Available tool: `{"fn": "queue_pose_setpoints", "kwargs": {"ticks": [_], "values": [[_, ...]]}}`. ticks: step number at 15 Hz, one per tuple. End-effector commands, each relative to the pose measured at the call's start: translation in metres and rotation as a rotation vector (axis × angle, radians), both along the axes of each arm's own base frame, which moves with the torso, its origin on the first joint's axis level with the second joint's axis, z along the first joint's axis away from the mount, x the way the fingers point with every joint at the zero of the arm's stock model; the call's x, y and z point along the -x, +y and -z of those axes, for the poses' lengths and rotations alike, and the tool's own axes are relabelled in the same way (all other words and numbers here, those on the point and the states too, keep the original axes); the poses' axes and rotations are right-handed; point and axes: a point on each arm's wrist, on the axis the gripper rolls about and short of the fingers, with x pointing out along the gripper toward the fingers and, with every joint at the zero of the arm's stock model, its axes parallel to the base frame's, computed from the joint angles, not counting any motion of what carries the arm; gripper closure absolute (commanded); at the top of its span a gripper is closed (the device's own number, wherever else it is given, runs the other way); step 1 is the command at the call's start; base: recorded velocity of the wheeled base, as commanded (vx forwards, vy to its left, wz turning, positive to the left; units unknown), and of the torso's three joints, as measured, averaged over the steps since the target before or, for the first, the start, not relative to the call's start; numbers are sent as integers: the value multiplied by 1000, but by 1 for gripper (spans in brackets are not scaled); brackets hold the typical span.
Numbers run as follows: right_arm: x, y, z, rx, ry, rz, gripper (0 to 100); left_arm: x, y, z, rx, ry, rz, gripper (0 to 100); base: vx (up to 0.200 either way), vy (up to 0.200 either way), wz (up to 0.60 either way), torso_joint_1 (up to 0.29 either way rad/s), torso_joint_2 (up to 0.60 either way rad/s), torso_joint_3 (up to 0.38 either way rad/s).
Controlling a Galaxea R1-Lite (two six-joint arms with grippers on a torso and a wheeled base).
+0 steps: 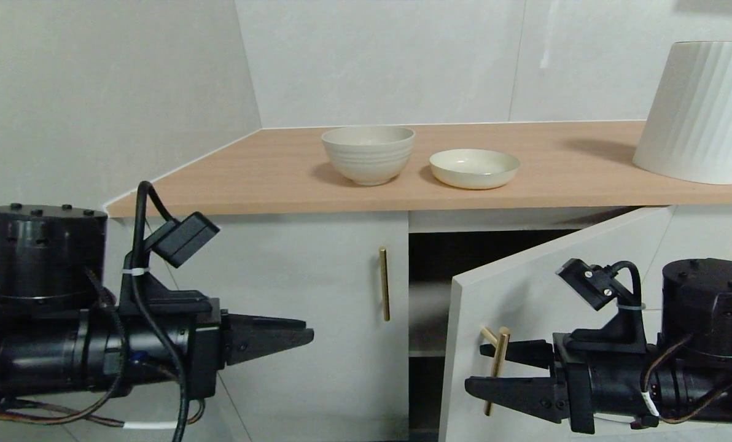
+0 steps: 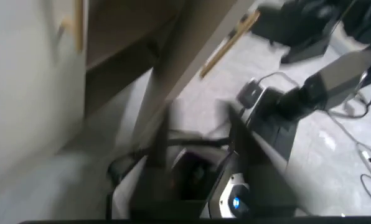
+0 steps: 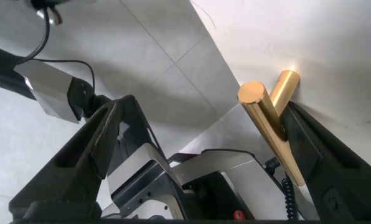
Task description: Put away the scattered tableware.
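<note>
Bowl [image 1: 368,153] sits left of dish [image 1: 474,167] on counter [image 1: 268,172] above open cabinet door [image 1: 525,294].

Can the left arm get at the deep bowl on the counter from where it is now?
Probably yes. The left gripper hangs low before the closed door, jaws partly open; nothing stands between it and the deep bowl, set apart from the shallow dish. It must rise above the counter.

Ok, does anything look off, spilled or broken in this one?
Nothing is spilled or broken. The bowl and the shallow dish stand upright on the counter. The right cabinet door hangs open, but the right gripper straddles its handle, so that looks deliberate.
</note>
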Motion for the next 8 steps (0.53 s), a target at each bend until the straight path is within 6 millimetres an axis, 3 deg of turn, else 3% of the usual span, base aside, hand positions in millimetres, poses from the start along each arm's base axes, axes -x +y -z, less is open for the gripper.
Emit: {"fn": "queue_pose_setpoints", "kwargs": {"ticks": [1,2,5,8], "values": [[0,0,0,0,0,0,0,-12,-14,10,4,45,29,100,0,0,0,0,0,0],[1,0,-1,-2,-3,0,0,-22,-36,14,45,69,69,100,0,0,0,0,0,0],[1,-1,-1,0,-5,0,0,-41,-70,34,97,83,119,100,0,0,0,0,0,0],[2,-2,-2,-4,-11,2,0,-67,-102,84,99,59,102,100,0,0,0,0,0,0]]}}
